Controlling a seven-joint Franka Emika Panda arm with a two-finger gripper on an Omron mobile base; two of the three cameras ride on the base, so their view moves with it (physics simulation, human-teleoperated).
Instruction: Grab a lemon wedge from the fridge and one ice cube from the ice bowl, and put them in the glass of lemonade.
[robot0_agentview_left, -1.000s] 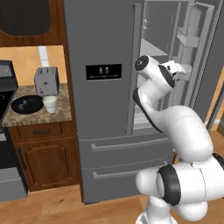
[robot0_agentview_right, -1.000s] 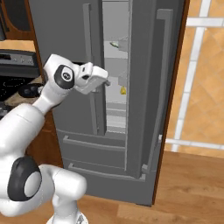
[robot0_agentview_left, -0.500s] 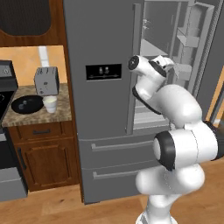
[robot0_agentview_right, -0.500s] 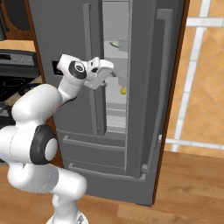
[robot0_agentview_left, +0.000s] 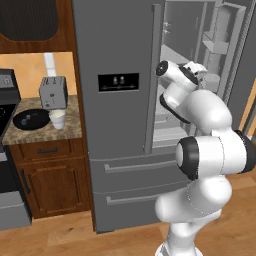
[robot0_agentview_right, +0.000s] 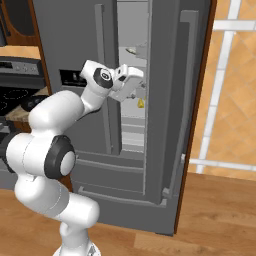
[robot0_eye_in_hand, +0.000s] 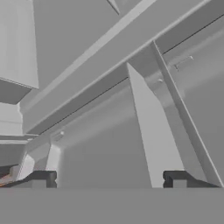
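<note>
The fridge (robot0_agentview_left: 120, 120) stands to the right of the desk (robot0_agentview_left: 70, 131), its right door swung open. On the desk, the toaster (robot0_agentview_left: 53, 92) sits at the back, with the ice bowl (robot0_agentview_left: 30, 119) in front of it to the left and the glass of lemonade (robot0_agentview_left: 57, 119) just beside the bowl's right. Inside the fridge, the lemon wedge (robot0_agentview_right: 141, 103) lies on a shelf, with the gripper (robot0_agentview_right: 134, 91) just to its left.

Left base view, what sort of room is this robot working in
A home kitchen, rendered: a stainless French-door fridge with its right door open, a toaster on a stone counter over wooden cabinets, and a stove at the left edge.
</note>
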